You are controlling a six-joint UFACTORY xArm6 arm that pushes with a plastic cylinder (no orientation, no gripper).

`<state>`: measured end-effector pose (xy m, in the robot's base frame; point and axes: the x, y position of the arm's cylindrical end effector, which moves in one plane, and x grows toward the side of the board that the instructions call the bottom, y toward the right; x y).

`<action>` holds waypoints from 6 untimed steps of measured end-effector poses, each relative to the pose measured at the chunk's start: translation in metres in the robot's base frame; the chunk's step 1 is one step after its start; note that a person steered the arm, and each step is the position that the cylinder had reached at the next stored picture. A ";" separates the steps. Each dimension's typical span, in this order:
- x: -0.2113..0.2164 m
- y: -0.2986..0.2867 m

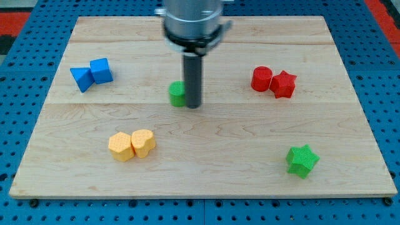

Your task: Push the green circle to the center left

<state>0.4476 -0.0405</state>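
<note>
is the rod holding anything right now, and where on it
Nothing is held; the rod cannot grip. My tip stands against the right side of the green circle, placed to push it toward the view's left.

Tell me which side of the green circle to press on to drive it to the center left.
Press its right flank, pushing toward the view's left. The green circle is a low round block, so contact should stay centered or it may roll off course. My tip already sits against that right side; the path left looks open, below the blue blocks.
</note>
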 end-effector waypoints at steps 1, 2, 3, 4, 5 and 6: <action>-0.007 -0.017; -0.027 0.007; -0.046 0.011; -0.039 -0.051; -0.036 -0.122; -0.037 -0.124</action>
